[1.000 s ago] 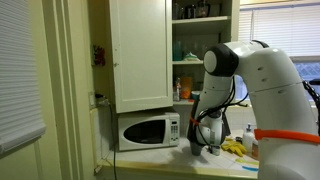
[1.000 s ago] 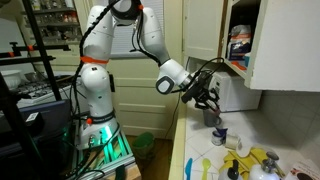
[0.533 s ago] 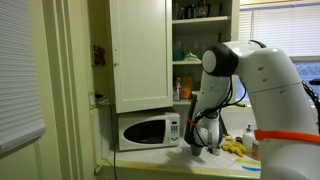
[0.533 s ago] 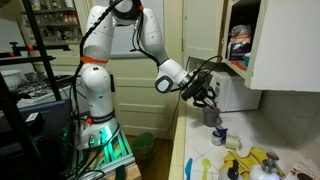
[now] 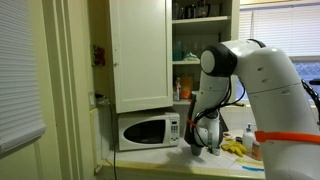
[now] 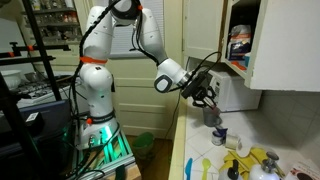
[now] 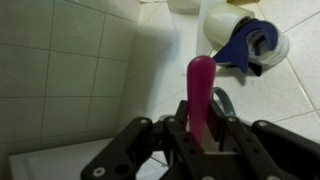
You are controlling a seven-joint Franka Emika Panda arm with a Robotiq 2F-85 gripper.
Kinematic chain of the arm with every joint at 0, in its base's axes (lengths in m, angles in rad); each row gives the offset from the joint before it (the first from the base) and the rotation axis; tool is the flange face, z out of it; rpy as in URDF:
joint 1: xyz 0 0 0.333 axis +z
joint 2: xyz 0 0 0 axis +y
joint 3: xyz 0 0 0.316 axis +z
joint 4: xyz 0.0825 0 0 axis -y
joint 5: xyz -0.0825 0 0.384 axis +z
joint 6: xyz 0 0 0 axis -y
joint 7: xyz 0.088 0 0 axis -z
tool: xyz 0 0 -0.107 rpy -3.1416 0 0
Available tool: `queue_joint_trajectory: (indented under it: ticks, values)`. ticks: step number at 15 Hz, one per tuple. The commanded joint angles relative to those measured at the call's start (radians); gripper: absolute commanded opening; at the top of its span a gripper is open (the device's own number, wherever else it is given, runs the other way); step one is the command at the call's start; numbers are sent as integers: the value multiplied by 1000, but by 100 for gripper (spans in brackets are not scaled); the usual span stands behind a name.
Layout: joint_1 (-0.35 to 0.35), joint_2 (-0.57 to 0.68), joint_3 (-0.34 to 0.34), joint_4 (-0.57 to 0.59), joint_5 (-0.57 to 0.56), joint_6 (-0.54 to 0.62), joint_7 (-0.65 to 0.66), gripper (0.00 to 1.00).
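Gripper [image 7: 203, 138] clamped around pink rod [image 7: 201, 85], its lower end hidden | blue tape dispenser [image 7: 255, 45] beyond, top edge in view.

White microwave [image 5: 148, 131] beneath wall cabinet [image 5: 140, 55]

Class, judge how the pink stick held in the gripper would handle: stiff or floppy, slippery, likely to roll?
The slim pink stick stands straight out of the gripper, so probably stiff. Its smooth, rounded surface suggests it may slip. Laid on the white tiled counter, it could well roll.
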Motion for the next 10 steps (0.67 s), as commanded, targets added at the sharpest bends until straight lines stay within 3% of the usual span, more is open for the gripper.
queue_joint_trajectory:
  ticks: [1, 10]
  values:
    - [76, 14, -60, -14, 56, 19, -175, 6]
    - [203, 109, -154, 16, 30, -14, -234, 6]
